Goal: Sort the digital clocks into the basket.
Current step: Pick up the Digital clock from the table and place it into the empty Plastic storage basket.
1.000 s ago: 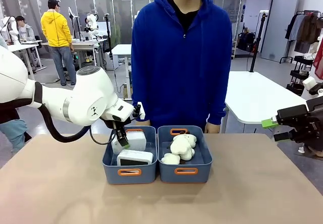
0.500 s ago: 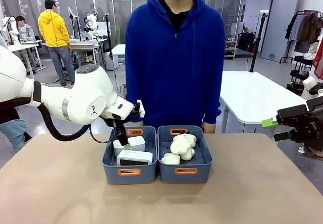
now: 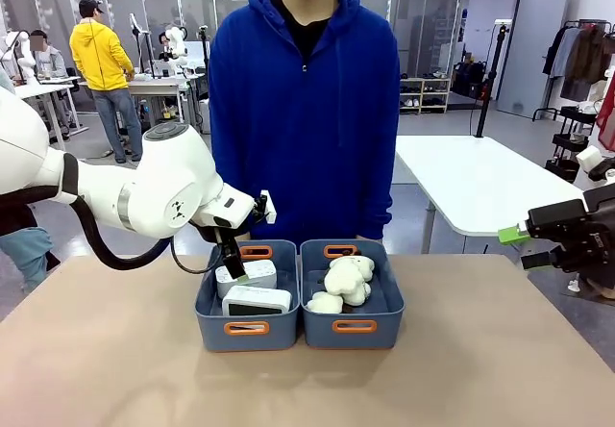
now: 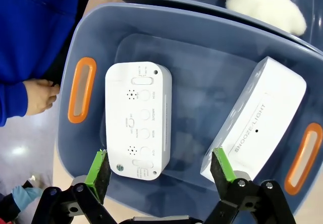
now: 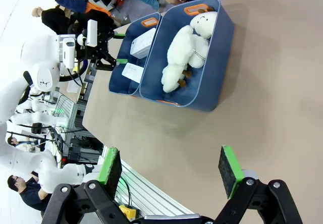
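Both 2 digital clocks (image 4: 139, 120) lie in the basket (image 4: 81, 90) at frame centre, left hand (image 4: 160, 166) spread apart above, empty, so sorting looks finished.

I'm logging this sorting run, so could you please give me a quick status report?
Left gripper open above the basket, holding nothing. Right gripper open, off to the side. Both digital clocks in the basket. Nothing in the way.

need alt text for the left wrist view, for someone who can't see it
Seen from above, two white clocks lie apart in a blue-grey bin with orange handle slots, and the open left pincer hangs over them holding nothing. A person's hand in a blue sleeve is beside the bin, and a plush toy lies in a second bin.
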Controlling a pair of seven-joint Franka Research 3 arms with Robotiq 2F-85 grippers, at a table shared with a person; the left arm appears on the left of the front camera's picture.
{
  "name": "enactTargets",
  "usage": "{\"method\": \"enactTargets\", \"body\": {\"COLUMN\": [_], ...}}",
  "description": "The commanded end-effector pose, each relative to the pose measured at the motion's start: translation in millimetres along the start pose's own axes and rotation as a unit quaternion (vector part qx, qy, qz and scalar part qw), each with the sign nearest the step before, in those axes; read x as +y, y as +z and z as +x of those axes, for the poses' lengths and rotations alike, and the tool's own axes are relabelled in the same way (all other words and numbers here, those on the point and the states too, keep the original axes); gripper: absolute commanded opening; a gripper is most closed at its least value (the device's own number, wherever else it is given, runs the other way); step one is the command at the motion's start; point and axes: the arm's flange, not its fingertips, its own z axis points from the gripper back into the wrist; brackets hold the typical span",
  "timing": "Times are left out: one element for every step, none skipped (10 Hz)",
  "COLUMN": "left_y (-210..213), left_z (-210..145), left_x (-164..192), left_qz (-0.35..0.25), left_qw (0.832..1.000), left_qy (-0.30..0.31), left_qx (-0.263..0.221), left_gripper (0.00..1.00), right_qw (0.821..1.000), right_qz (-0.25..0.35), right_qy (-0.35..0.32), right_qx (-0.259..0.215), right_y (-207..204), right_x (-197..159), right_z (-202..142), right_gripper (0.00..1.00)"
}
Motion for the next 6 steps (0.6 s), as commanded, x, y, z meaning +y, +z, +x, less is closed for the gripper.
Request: {"method": "enactTargets", "body": {"left_y": [0.7, 0.7, 0.7, 0.7, -0.4, 24.2], "left_z": [0.3, 0.3, 0.3, 0.3, 0.2, -9.0], "left_x": [2.6, 2.6, 2.6, 2.6, -0.2, 8.8], "left_qz": [0.002, 0.002, 0.002, 0.002, 0.000, -0.009], "left_qw": [1.000, 1.000, 1.000, 1.000, 1.000, 1.000], "left_qy": [-0.006, -0.006, -0.006, -0.006, 0.000, 0.013], "left_qx": [-0.001, -0.001, -0.001, -0.001, 0.000, -0.007], "left_gripper": [1.00, 1.00, 1.00, 1.00, 1.00, 1.00], "right_qw": [1.000, 1.000, 1.000, 1.000, 1.000, 1.000], "right_qz": [0.008, 0.008, 0.008, 0.008, 0.008, 0.008], "right_qy": [0.004, 0.004, 0.004, 0.004, 0.004, 0.004], "right_qx": [-0.004, -0.004, -0.004, -0.004, -0.004, -0.004], "right_y": [-1.3, -1.3, -1.3, -1.3, -1.3, -1.3], "right_x": [-0.5, -0.5, -0.5, -0.5, -0.5, -0.5], "right_z": [1.3, 1.3, 1.3, 1.3, 1.3, 1.3], "right_gripper": [0.98, 0.98, 0.98, 0.98, 0.98, 0.98]}}
